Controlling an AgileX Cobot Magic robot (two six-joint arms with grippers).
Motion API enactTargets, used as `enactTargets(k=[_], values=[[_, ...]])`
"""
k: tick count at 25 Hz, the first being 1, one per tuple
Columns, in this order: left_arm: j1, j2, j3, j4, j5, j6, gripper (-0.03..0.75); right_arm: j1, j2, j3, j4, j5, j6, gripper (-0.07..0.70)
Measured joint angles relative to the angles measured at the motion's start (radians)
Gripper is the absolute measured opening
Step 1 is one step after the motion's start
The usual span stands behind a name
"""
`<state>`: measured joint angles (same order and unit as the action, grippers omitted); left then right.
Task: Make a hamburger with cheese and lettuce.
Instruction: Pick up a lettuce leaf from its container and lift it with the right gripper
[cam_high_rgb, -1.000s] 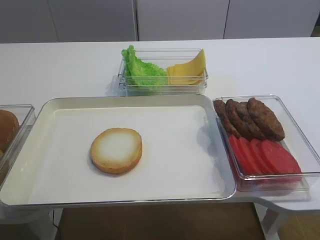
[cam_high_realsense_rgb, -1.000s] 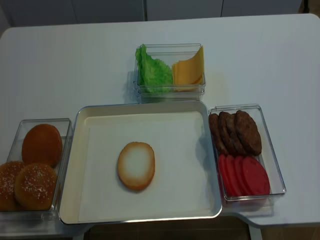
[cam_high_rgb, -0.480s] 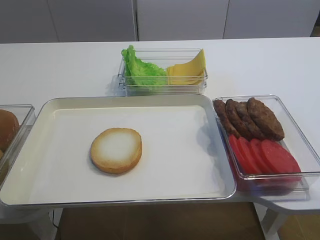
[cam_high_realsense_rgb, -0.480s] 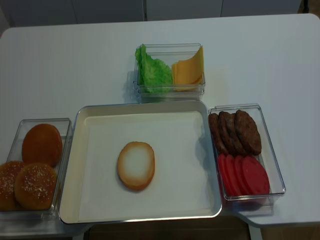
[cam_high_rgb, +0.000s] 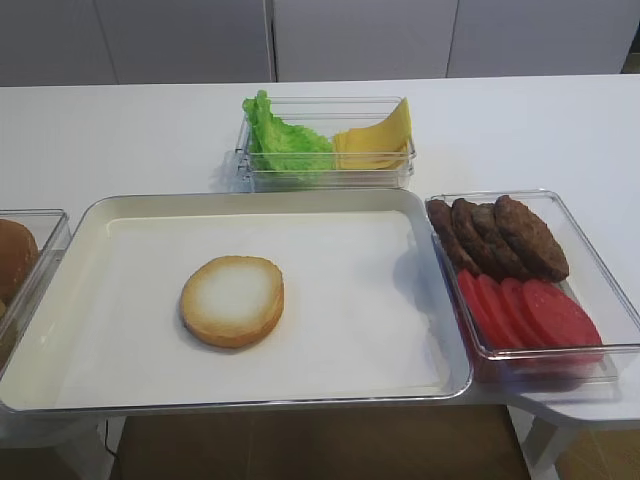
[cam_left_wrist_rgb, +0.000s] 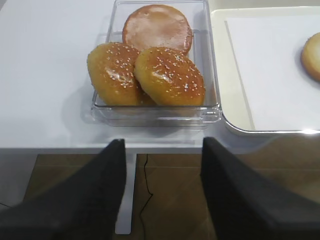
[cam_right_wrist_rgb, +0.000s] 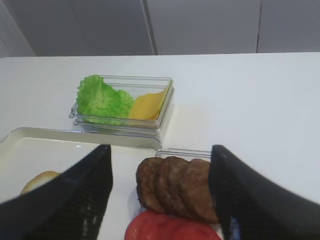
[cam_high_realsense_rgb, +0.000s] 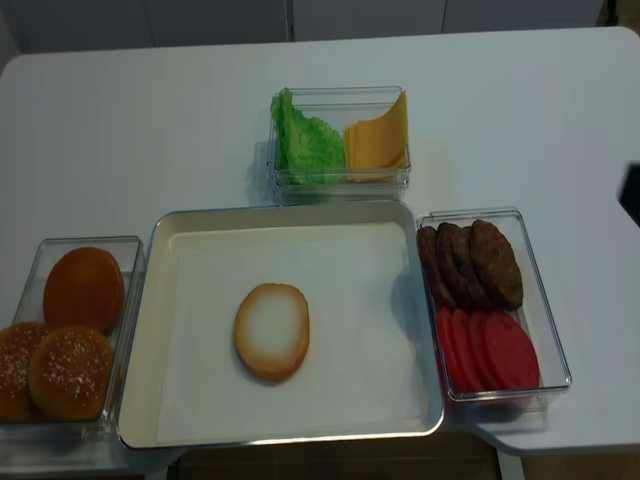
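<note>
The hamburger bun half (cam_high_rgb: 232, 300) (cam_high_realsense_rgb: 272, 331) lies cut face up, left of centre on the metal tray (cam_high_rgb: 440, 300). It also peeks in at an edge of both wrist views, as the bun half (cam_right_wrist_rgb: 37, 181) (cam_left_wrist_rgb: 313, 55). Behind the tray, a clear box holds the frilly green lettuce (cam_high_rgb: 285, 140) (cam_right_wrist_rgb: 102, 99) on the left and the yellow cheese (cam_high_rgb: 375, 140) (cam_right_wrist_rgb: 147, 105) on the right. My right gripper (cam_right_wrist_rgb: 160, 148) hangs open and empty near the meat patties. My left gripper (cam_left_wrist_rgb: 162, 142) is open and empty, off the table's front edge, over the floor.
A clear box to the right of the tray holds dark meat patties (cam_high_rgb: 500, 240) (cam_right_wrist_rgb: 175, 187) and red tomato slices (cam_high_rgb: 530, 310). Another clear box on the left holds several bun halves (cam_high_realsense_rgb: 70, 340) (cam_left_wrist_rgb: 150, 70). Something dark (cam_high_realsense_rgb: 630, 195) shows at the right edge of the realsense view.
A dark shape has come in at the right edge of the realsense view. The food and the boxes have not moved.
</note>
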<state>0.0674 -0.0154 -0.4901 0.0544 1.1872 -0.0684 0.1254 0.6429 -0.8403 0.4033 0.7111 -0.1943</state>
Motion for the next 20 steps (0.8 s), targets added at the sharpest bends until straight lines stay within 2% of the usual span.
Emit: enactTargets(k=[6,10,20], values=[[0.0,0.0,0.0,0.0,0.0,0.0,0.362,0.007,0.311,-0.195,0.164,-0.016,-0.13,0.454],[0.0,0.0,0.0,0.0,0.0,0.0,0.362,0.06,0.517,-0.344,0.211,-0.024,-0.143,0.454],[0.0,0.0,0.0,0.0,0.0,0.0,0.362,0.234,0.983,-0.688,0.228,-0.031,-0.149,0.454]])
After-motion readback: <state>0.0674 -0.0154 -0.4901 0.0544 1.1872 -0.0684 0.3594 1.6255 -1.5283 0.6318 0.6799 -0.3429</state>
